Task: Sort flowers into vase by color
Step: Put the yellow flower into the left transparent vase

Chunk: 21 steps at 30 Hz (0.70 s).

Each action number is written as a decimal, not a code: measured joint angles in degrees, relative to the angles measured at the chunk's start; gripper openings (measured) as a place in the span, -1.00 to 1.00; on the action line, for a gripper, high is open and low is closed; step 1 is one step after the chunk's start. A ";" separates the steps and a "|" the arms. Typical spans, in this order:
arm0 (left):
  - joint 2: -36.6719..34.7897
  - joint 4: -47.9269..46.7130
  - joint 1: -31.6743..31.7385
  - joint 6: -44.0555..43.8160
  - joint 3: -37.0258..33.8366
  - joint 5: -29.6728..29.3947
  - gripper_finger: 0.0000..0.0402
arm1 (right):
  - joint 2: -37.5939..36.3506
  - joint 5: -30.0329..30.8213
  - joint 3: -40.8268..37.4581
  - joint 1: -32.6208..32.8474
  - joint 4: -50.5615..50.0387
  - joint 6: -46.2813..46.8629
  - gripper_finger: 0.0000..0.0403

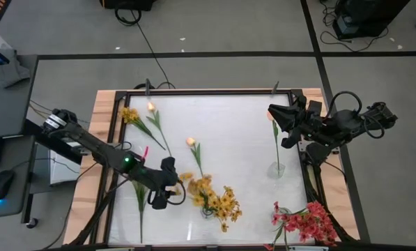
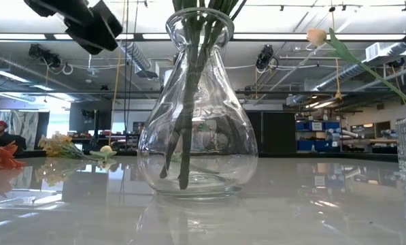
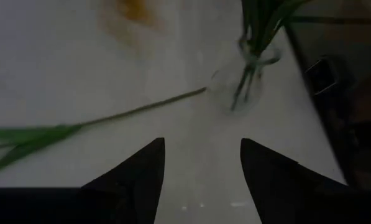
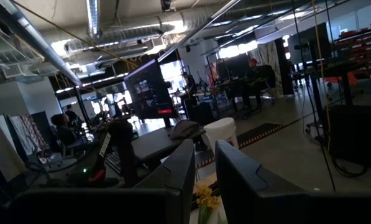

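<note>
With fingers spread and empty, the left gripper (image 1: 167,183) risks toppling the clear glass vase of yellow-orange flowers (image 1: 209,209) when reaching the green stem (image 3: 141,109) beside it.

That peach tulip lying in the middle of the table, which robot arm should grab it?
Left, probably. The left gripper hovers open beside the peach tulip lying loose mid-table. The right gripper is raised at the table's far right edge, beyond the small vase.

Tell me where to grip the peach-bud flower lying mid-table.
Grip the peach-bud flower on its bare stem below the bud, from straight above, fingers straddling it: it lies flat and apart, and the left gripper is nearest.
</note>
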 joint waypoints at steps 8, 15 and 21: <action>-4.72 -9.34 1.49 -4.90 0.01 -3.71 0.07 | 0.00 0.00 0.00 -0.02 -0.02 0.00 -0.63; -8.56 -16.68 5.74 -9.33 0.00 -5.60 0.07 | 0.00 0.01 0.00 0.00 -0.02 0.00 -0.63; -10.64 -21.39 11.31 -11.98 0.00 -5.94 0.07 | 0.01 0.02 0.00 -0.01 -0.02 0.00 -0.63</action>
